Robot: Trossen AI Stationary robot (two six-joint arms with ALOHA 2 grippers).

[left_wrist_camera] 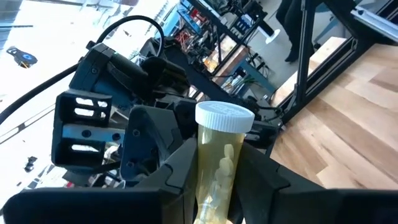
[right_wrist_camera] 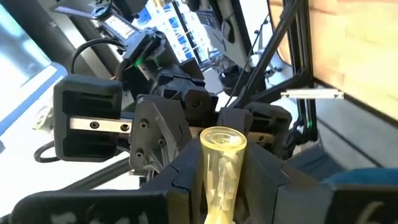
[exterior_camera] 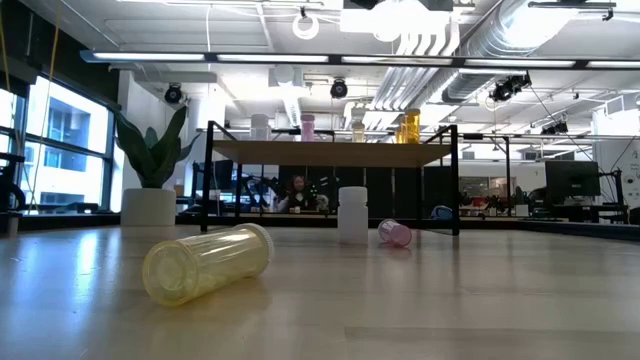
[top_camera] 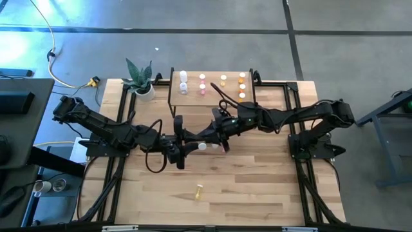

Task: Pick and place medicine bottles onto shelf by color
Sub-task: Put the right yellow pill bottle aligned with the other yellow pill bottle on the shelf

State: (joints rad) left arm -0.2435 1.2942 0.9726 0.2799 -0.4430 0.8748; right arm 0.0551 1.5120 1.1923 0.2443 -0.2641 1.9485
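A pale yellow bottle (left_wrist_camera: 221,168) with a white cap hangs above the middle of the table, caught between both arms in what looks like a handover. The left gripper (left_wrist_camera: 217,186) is pressed together on its body below the cap, while the right gripper (right_wrist_camera: 222,180) pinches the same bottle nearer its base, which faces that arm's camera. The two grippers meet nose to nose just in front of the shelf (top_camera: 212,96), probably so the bottle can be turned for an upright set-down.

On the shelf, white bottles (top_camera: 183,80), pink ones (top_camera: 202,82), pale yellow ones (top_camera: 223,80) and orange ones (top_camera: 243,85) stand in separate columns, so the sorting by colour seems well advanced.

Bottles remain on the tabletop (top_camera: 257,187). Another yellow bottle (top_camera: 199,191) lies on its side toward the near edge, well apart from the arms, and a white bottle (exterior_camera: 352,213) stands beside a tipped pink bottle (exterior_camera: 394,233) some way in front of the shelf. A potted plant (top_camera: 140,78) sits just beside the shelf's left end.
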